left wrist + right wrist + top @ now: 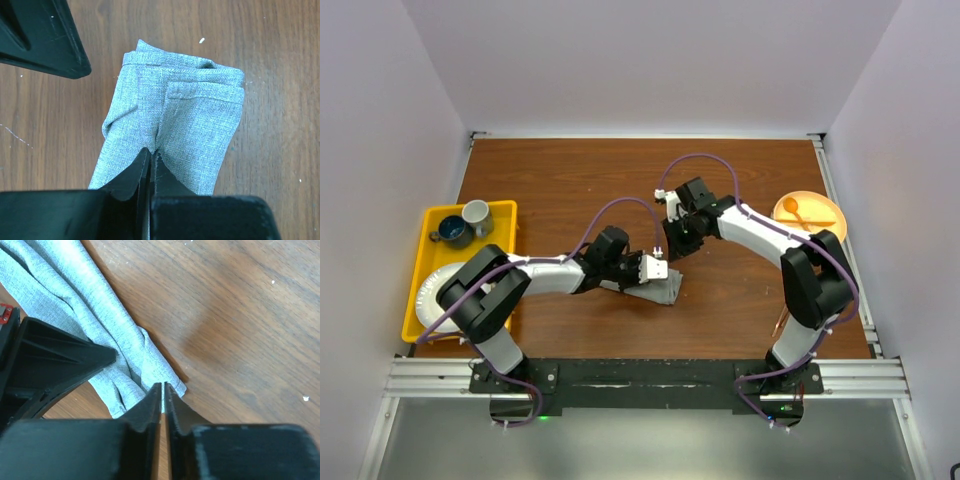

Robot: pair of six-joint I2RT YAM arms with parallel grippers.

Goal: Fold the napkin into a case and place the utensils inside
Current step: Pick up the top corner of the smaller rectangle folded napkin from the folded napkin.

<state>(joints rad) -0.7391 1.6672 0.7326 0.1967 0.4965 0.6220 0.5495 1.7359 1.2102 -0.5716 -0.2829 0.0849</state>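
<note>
Napkin point(658, 292): folded to a narrow, rumpled, layered strip, lying on desk point(570, 180) approx. centre, btwn my two wrists. My left tool point(152, 152): fingers closed to nil gap, pinching cloth at one end of strip. My right tool point(163, 386): fingers closed to a hairline gap, tips above strip's corner edge. Tools sit near each other.
</note>
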